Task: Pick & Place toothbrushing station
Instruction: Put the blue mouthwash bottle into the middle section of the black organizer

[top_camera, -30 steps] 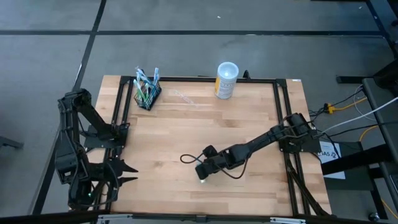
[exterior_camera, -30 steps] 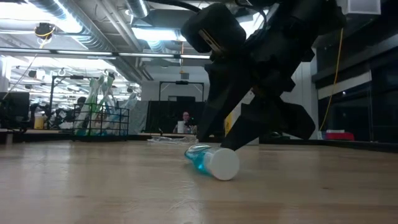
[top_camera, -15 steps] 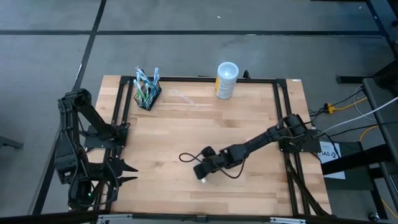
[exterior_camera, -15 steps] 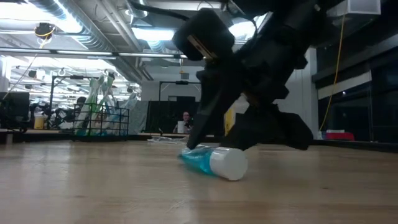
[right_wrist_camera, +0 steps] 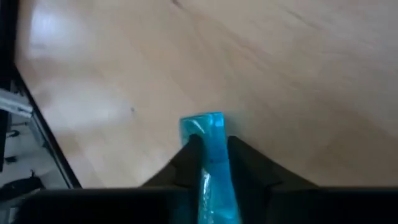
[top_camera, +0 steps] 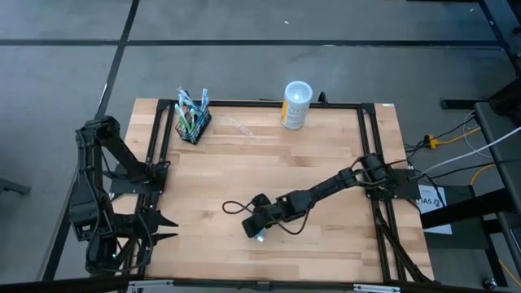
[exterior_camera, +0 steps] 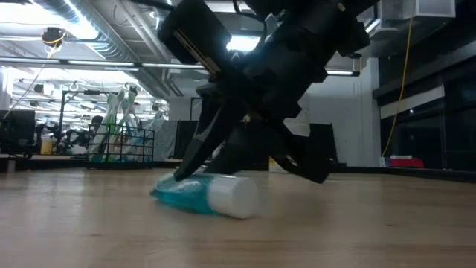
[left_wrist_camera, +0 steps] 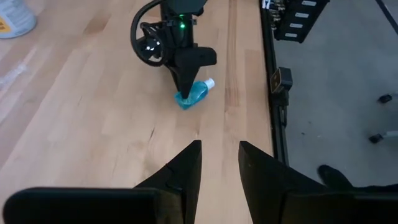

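Note:
A blue tube [top_camera: 259, 236] with a white cap [exterior_camera: 234, 197] lies on its side on the wooden table, near the middle of the near half. My right gripper [top_camera: 257, 231] reaches down over it and is shut on it. The toothbrushing station [top_camera: 193, 120], a small black holder with toothbrushes standing upright in it, rests on the table's far left corner, far from both grippers. My left gripper [top_camera: 167, 228] waits open at the near left edge, with nothing between its fingers [left_wrist_camera: 186, 163]. My right gripper pinches the tube's blue body between its two fingers [right_wrist_camera: 245, 155], close behind the flat crimped end [right_wrist_camera: 202, 127], which sticks out past the fingertips. The fingers slant down from the table's right side. The tube lies on the table [exterior_camera: 186, 199].
A white-and-yellow cup [top_camera: 296, 104] stands at the far edge, right of the middle. A clear wrapper [top_camera: 242, 127] lies between the cup and the station. A black cable loop [top_camera: 234, 208] hangs by my right wrist. Bare wood [top_camera: 203, 175] lies between the tube and the station.
My right gripper has moved toward the table's left edge and sunk lower over the tube. The tube has slid along the table the same way with it and still lies on its side.

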Robot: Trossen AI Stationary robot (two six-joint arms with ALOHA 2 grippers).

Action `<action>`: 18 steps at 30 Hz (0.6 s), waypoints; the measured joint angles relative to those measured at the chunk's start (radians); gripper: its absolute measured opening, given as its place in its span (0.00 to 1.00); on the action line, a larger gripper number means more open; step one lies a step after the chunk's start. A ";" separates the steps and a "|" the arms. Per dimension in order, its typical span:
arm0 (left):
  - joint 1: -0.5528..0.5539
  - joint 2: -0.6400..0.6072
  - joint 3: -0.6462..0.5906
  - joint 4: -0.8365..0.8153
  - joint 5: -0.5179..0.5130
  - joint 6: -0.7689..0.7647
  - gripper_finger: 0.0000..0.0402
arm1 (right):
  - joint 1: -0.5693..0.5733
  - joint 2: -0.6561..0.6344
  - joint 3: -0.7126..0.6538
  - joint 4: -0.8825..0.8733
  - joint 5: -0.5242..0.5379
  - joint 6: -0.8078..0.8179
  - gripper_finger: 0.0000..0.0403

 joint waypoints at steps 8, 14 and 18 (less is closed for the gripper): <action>-0.005 0.000 0.000 -0.001 -0.004 -0.008 0.25 | 0.005 0.000 0.007 0.000 0.044 -0.029 0.04; -0.005 0.000 0.000 -0.004 -0.029 -0.019 0.25 | 0.003 0.010 0.032 0.068 0.179 -0.050 0.03; -0.005 0.000 0.000 -0.060 -0.047 -0.093 0.25 | 0.006 -0.006 0.097 0.169 0.315 -0.126 0.03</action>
